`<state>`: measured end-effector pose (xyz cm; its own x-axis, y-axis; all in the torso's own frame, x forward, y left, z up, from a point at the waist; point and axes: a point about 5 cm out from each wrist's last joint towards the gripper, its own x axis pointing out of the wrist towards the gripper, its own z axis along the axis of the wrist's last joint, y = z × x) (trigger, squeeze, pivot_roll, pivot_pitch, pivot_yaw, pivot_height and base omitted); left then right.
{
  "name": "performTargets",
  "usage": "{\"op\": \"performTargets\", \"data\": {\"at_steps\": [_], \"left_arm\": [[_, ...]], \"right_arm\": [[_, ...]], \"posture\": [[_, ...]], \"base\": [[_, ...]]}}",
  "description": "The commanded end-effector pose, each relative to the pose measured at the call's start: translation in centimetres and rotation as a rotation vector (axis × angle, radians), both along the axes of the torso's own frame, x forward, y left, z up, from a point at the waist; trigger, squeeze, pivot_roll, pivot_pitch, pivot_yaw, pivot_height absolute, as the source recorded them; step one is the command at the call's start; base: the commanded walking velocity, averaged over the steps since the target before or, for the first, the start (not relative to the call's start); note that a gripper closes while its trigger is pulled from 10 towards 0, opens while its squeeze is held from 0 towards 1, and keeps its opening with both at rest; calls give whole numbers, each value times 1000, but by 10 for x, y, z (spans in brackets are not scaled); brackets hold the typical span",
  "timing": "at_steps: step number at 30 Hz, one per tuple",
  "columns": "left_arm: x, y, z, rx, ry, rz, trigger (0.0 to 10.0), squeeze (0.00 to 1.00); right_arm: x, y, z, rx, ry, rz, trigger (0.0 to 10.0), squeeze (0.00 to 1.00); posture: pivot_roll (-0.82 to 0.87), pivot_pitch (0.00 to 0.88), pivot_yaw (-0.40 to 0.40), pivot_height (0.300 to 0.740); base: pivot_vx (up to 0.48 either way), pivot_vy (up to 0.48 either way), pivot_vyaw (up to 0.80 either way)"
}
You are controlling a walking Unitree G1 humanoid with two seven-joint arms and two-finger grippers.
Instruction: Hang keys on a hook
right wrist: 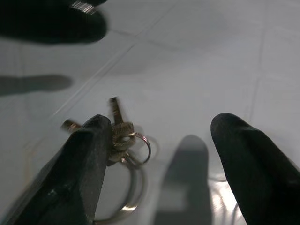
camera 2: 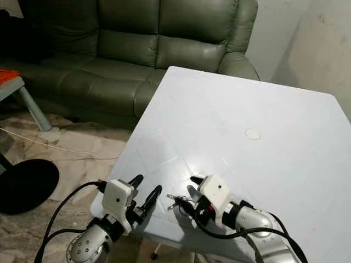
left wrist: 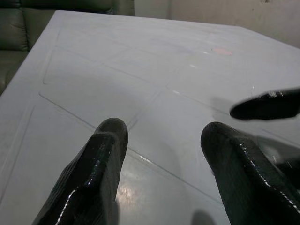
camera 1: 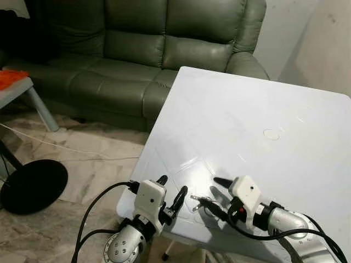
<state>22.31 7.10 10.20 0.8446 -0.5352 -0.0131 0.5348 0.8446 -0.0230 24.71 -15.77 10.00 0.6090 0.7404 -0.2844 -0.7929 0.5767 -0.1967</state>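
Note:
A small bunch of keys (camera 1: 197, 200) on a metal ring lies flat on the white table (camera 1: 263, 109), near its front edge. My right gripper (camera 1: 211, 192) hovers low over the bunch, open. In the right wrist view the keys (right wrist: 123, 136) lie below the left finger (right wrist: 86, 154), partly hidden by it, while the other finger (right wrist: 243, 145) stands well apart from them. My left gripper (camera 1: 173, 186) is open with nothing between its fingers, at the table's front edge just left of the keys.
A green leather sofa (camera 1: 137, 49) stands behind the table. On the tiled floor to the left sits a black round base (camera 1: 33, 186), with a cable beside it. A grey side table (camera 1: 16, 87) carries something orange. A faint round mark (camera 1: 271, 133) shows on the tabletop.

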Motion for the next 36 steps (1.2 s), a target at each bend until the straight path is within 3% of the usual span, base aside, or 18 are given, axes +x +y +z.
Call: {"op": "performTargets", "data": {"at_steps": [1,8,9,11,12,13,36], "left_arm": [[-1,-2,-1,0,5,-6,10000,0],[1,-2,1,-7,3,-2,10000,0],[1,-2,1,-6,2,-1,10000,0],[2,-2,1,-6,2,1,10000,0],[2,-2,1,-6,0,3,10000,0],[2,-2,1,-6,-1,3,10000,0],[5,0,2,-2,-15,18,10000,0]], "right_arm": [[-7,-3,-11,-48,68,17,10000,0],[-11,-3,-13,-58,88,16,10000,0],[-12,-3,-14,-44,105,18,9333,0],[-12,-2,-13,-37,108,25,9176,0],[-13,-2,-13,-25,108,32,2706,0],[-14,-3,-11,-21,92,32,0,0],[-11,-10,-10,-27,76,18,0,0]], "posture": [[23,126,-79,740],[18,128,-76,740],[18,128,-76,740],[18,128,-76,740],[18,128,-76,740],[18,128,-76,740],[27,99,-71,740]], "base": [[0,0,0],[0,0,0],[0,0,0],[0,0,0],[0,0,0],[0,0,0],[0,0,0]]}}
